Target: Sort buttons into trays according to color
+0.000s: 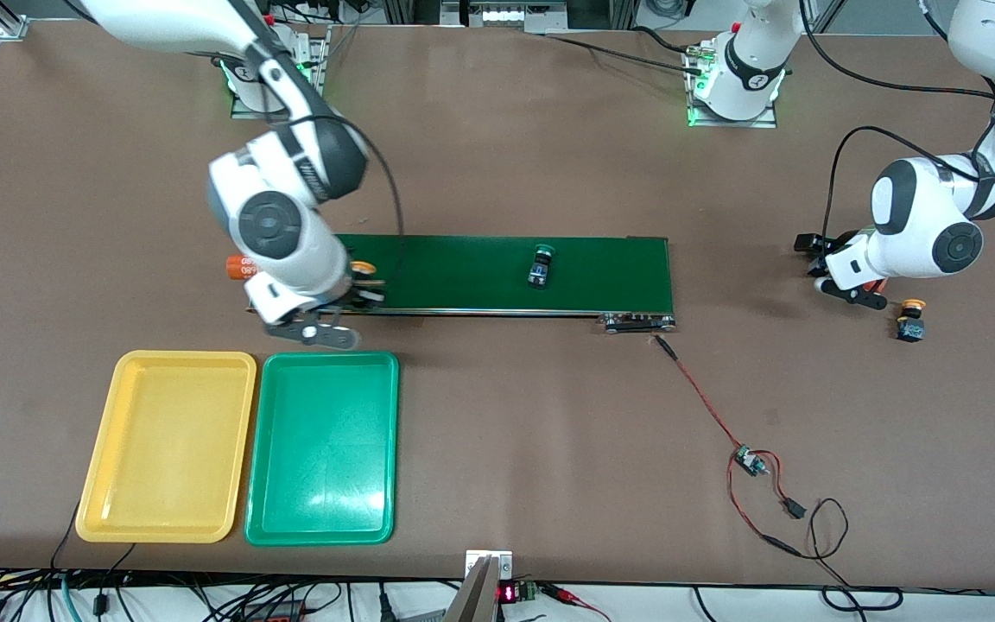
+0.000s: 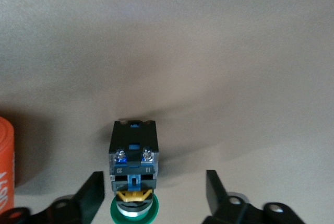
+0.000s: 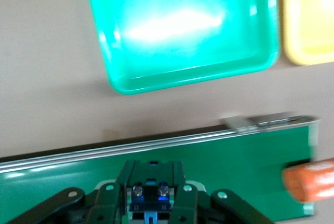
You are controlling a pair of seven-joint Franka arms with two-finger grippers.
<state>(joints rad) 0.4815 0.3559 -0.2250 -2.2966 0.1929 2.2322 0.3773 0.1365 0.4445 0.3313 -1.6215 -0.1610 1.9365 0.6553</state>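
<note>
- Reading the table as a dial from the front camera, twelve o'clock toward my bases: my right gripper (image 3: 151, 185) sits at nine o'clock, high over the conveyor belt's (image 1: 463, 272) end, jaws clamped fully on the dark body of a button (image 3: 151, 195). The grip is on the flat sides, probably because the block gives the pads a squarer hold than the round cap.
- A yellow-orange cap (image 1: 363, 269) shows right at those fingers, so I judge this one is bound for the yellow tray (image 1: 165, 445).
- An orange cylinder (image 1: 241, 266) lies just beside that gripper at nine o'clock, off the belt's end; it is no part of the sort.
- The yellow tray and the green tray (image 1: 322, 449) sit side by side at seven o'clock, both holding nothing, close under the belt's end so the carry is short.
- My left gripper (image 2: 154, 195) works at three o'clock, down at the bare table (image 1: 497, 173), jaws apart and straddling a green-capped button (image 2: 134, 148) lying on its side, with gaps on both flanks; nothing is gripped.
- Another orange cylinder (image 2: 5, 172) lies near it.
- At four o'clock from that gripper a yellow-capped button (image 1: 910, 321) waits on the table.
- Near the dial's centre a fourth button (image 1: 541, 265) lies on the belt.
</note>
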